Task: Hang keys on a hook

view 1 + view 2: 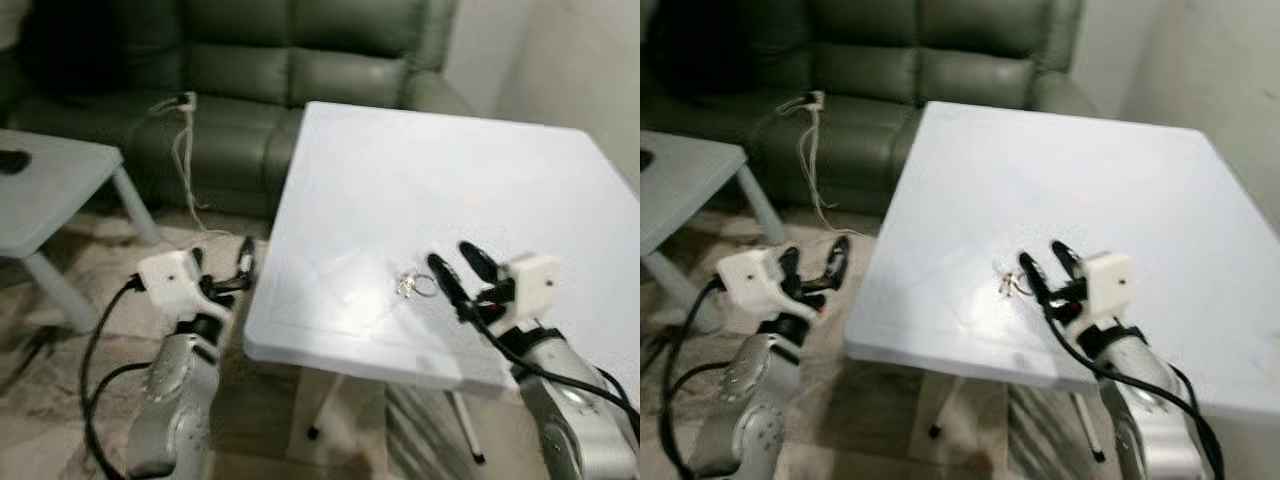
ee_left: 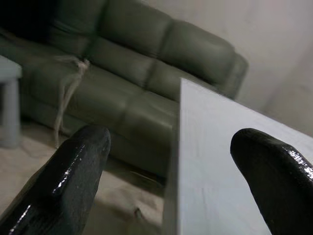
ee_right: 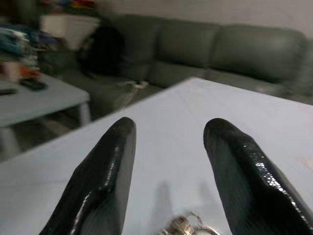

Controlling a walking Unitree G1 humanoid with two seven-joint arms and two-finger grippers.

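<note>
Left eye view: the keys [image 1: 415, 285] lie flat on the table [image 1: 400, 180], just left of the right gripper [image 1: 456, 264], whose 2 fingers are spread. The left gripper [image 1: 228, 268] is held off the table edge, fingers spread.

Right wrist view: the keys [image 3: 188, 226] are seen low between the fingers [image 3: 105, 171]. A flat ring may be pushed away or slip if the fingers close too high. No hook is seen.

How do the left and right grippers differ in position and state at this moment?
The right gripper is over the white table, right beside the keys; the left gripper hangs off the table's edge, over the floor. The right one points over the keys, the left at nothing. Both are open and empty.
</note>
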